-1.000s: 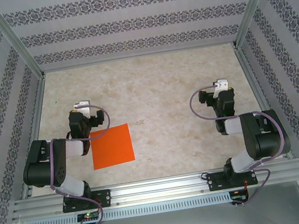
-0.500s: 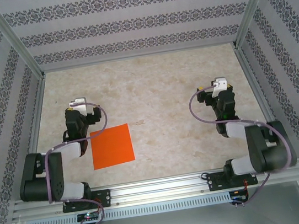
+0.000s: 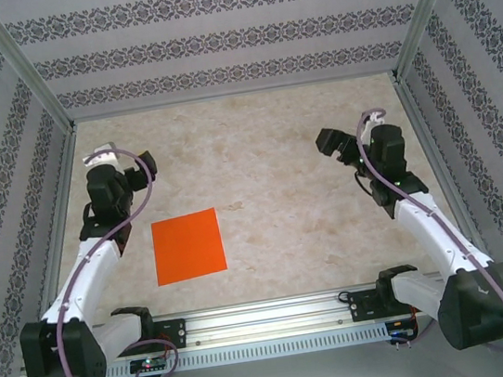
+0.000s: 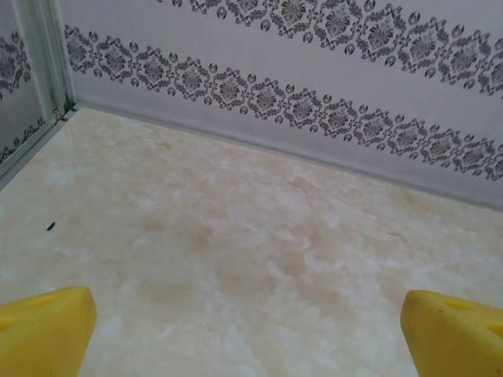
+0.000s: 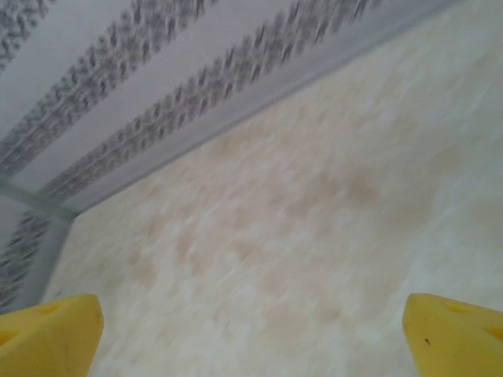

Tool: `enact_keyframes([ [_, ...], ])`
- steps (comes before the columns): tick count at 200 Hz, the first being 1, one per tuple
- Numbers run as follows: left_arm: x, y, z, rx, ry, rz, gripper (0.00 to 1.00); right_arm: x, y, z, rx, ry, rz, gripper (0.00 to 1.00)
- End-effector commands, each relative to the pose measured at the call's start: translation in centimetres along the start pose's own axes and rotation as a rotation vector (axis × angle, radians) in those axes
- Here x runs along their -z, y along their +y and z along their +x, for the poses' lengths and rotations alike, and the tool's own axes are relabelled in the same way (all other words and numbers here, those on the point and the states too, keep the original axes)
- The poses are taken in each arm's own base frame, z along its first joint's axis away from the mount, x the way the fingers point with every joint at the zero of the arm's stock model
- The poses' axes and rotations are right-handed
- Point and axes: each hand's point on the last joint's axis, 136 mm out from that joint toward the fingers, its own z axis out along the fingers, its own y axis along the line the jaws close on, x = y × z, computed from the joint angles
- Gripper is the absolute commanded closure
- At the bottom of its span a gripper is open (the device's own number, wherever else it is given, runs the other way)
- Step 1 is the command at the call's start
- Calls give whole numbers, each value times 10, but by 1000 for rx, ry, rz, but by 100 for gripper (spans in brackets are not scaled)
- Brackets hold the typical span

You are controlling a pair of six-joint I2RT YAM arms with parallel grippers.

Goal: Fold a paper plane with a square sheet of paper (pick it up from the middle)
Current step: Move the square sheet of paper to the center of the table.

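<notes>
Arms have both unfolded since a second ago and now reach farther up the beige marbled table (image 3: 254,141). The left gripper (image 3: 132,168) and right gripper (image 3: 333,143) stand wide open and empty, yellow fingertips (image 4: 43,330) far apart. The thin bright orange square sheet of paper (image 3: 187,246) lies flat and unmoved near the left arm, apart from both grippers.

We see the square sheet of paper (image 3: 187,246), thin, matt orange, lying smooth and uncreased. The table (image 3: 266,158) is a cream marbled surface, smooth with a soft sheen. The walls (image 3: 211,35) look matt, printed with dark ornamental bands. The rail (image 3: 269,315) is ribbed, silvery metal. The arms (image 3: 430,224) have black and white plastic-looking shells, slightly glossy. The fingers (image 4: 43,334) of the left gripper (image 4: 250,338) and of the right gripper (image 5: 251,338) are yellow, matt plastic
</notes>
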Motion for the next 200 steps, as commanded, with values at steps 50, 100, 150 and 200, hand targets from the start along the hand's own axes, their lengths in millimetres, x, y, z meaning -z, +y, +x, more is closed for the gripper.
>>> enact_keyframes([
  [50, 32, -3, 41, 247, 313, -6, 0, 12, 28, 80, -69, 320, -43, 2],
  [100, 57, -19, 39, 205, 432, 58, 0, 17, 50, 118, 10, 360, 0, 2],
  [150, 63, -25, 52, 152, 515, 97, 0, 20, 67, 158, 48, 421, -29, 5],
  [200, 64, -19, 70, 62, 575, 99, 0, 1, 100, 194, 114, 529, -53, 7],
])
